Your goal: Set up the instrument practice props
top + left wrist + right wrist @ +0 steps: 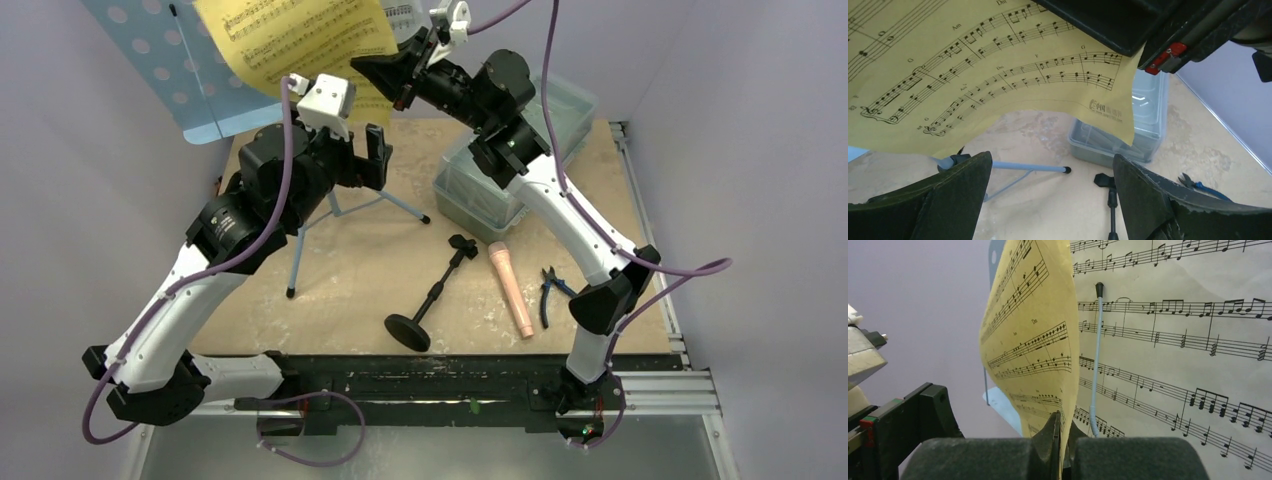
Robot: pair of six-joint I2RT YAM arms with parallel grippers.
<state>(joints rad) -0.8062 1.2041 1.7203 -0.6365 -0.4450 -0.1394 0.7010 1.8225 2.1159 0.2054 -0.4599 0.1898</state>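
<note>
The light blue perforated music stand (150,70) stands at the back left on its tripod legs (330,215). My right gripper (385,78) is shut on the right edge of a curled yellow music sheet (300,40), held in the air in front of the stand. In the right wrist view the yellow sheet (1033,330) sits pinched in the gripper (1063,440), with a white sheet (1173,340) behind it on the stand. My left gripper (355,150) is open and empty below the sheet (973,75). The black mic stand (435,295) and the peach-pink microphone (510,290) lie on the table.
A clear lidded box (510,160) sits at the back right under my right arm. Blue-handled pliers (550,290) lie right of the microphone. A thin blue retaining arm (1096,360) of the stand lies over the white sheet. Walls close in on the left, back and right.
</note>
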